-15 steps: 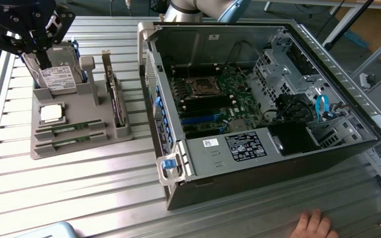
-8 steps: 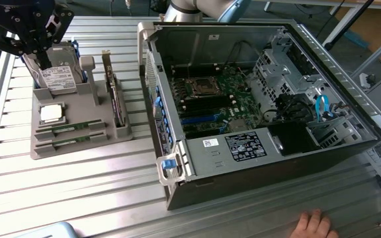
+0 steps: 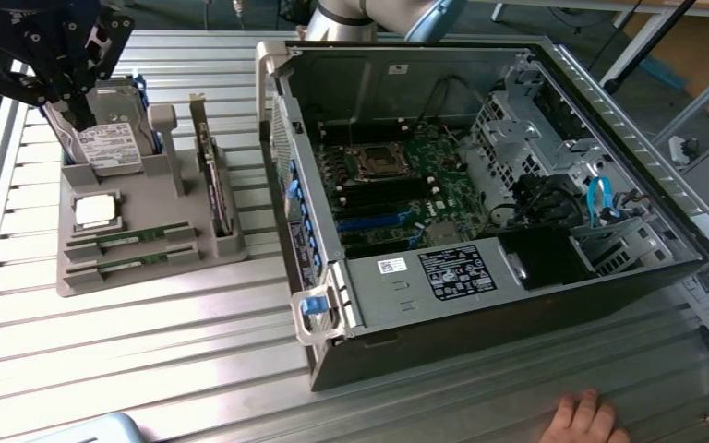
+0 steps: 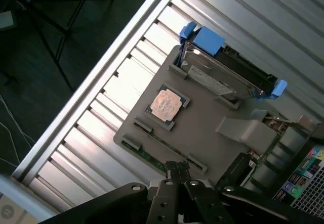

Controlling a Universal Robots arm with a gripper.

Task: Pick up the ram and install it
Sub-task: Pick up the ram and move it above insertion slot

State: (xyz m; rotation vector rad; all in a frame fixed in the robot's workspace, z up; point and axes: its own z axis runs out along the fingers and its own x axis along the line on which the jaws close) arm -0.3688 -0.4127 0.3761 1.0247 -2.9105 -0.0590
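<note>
Two ram sticks lie in slots at the front of a grey parts tray (image 3: 145, 281): one ram stick (image 3: 130, 238) behind, the other ram stick (image 3: 130, 265) in front of it. My black gripper (image 3: 74, 115) hangs high over the tray's back end, in front of the hard drive, apart from both sticks. In the wrist view the gripper (image 4: 177, 172) is shut and holds nothing; the green edge of a ram stick (image 4: 150, 158) lies just beyond its tips. The open computer case (image 3: 490, 185) shows its motherboard (image 3: 404, 194).
On the tray there are also a hard drive (image 3: 108, 138) in blue rails, a square processor chip (image 3: 96, 210) and an upright expansion card (image 3: 213, 185). A person's hand (image 3: 582, 420) rests on the slatted metal table (image 3: 121, 351) near the case's front.
</note>
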